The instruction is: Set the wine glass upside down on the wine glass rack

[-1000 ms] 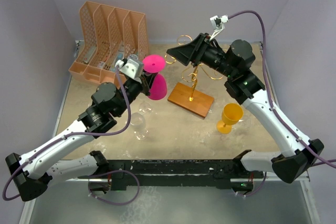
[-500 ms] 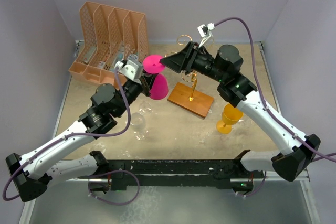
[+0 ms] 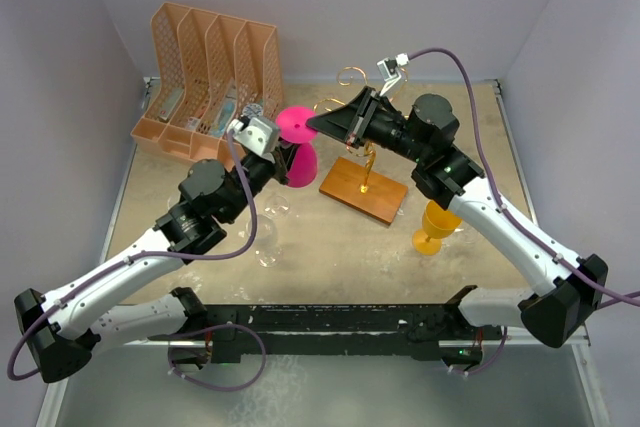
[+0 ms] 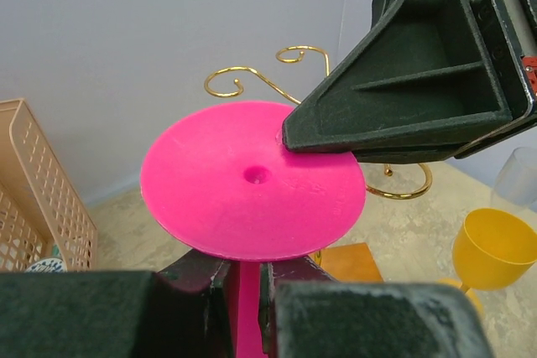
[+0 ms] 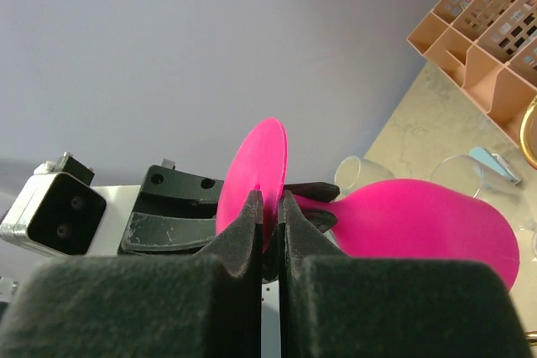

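The pink wine glass [image 3: 300, 162] hangs upside down above the table, foot disc [image 4: 252, 178] uppermost. My left gripper [image 4: 242, 270] is shut on its stem just under the foot. Coming in from the right, my right gripper [image 5: 268, 199] is shut on the edge of the foot [image 5: 260, 161], and the bowl [image 5: 428, 224] shows beyond it. In the top view the right gripper [image 3: 318, 122] meets the left gripper [image 3: 283, 152] at the glass. The wine glass rack [image 3: 364, 190], gold wire on a wooden base [image 4: 347, 261], stands just right of the glass, partly behind the right arm.
An orange file organizer [image 3: 210, 67] stands at the back left. A yellow glass [image 3: 440, 219] stands upright right of the rack's base. Two clear glasses [image 3: 265, 237] stand just right of the left arm. Walls close in on the left, back and right.
My right gripper has moved left from over the rack to the pink foot and has shut on its edge. The left gripper has kept its hold on the stem, nearly still.
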Controlling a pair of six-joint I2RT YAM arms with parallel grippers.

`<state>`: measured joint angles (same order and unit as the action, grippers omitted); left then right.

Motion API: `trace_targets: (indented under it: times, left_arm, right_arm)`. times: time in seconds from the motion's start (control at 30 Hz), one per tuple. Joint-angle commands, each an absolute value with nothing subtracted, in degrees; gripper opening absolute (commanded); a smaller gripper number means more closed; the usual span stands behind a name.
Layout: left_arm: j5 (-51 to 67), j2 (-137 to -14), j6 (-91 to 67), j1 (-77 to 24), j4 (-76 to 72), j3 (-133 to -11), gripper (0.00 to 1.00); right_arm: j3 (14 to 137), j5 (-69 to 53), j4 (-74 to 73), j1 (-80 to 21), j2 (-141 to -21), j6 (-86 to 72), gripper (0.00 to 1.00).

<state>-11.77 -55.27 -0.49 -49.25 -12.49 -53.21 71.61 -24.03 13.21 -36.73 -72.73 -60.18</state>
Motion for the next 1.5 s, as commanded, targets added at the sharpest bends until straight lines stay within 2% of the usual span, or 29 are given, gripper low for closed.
trace_targets:
  times: [0.0, 0.17, 0.4, 0.5, 0.9, 1.1, 1.47]
  left_arm:
    - [-12.2, -54.3, -4.9, -49.4, -14.3, -53.4, 0.06]
    - [-12.8, -53.8, -5.6, -49.4, -13.9, -52.7, 0.14]
    - [-15.1, -53.3, -7.6, -49.4, -9.9, -52.9, 0.4]
    - [-17.2, -51.5, -9.4, -49.3, -7.2, -52.4, 0.46]
    - [-17.8, -43.8, -18.1, -49.3, -2.2, -51.7, 0.49]
    - [-18.8, -43.0, -20.4, -49.3, -1.2, -51.8, 0.49]
    - [-22.4, -42.5, -21.7, -49.4, 0.7, -52.5, 0.49]
  right_arm:
    - [72.2, -27.2, 16.4, -37.9, -70.4, -61.1, 0.0]
    - [71.7, -26.2, 16.6, -37.9, -69.8, -63.3, 0.0]
    - [71.3, -23.1, 16.4, -38.0, -69.1, -65.5, 0.0]
    - [71.2, -21.1, 15.2, -38.0, -69.3, -66.7, 0.0]
    - [70.6, -12.0, 9.5, -38.0, -70.4, -72.3, 0.0]
    - [75.7, -4.5, 0.8, -37.7, -71.6, -73.6, 0.0]
    - [78.6, 6.0, -4.1, -36.9, -72.4, -73.3, 0.0]
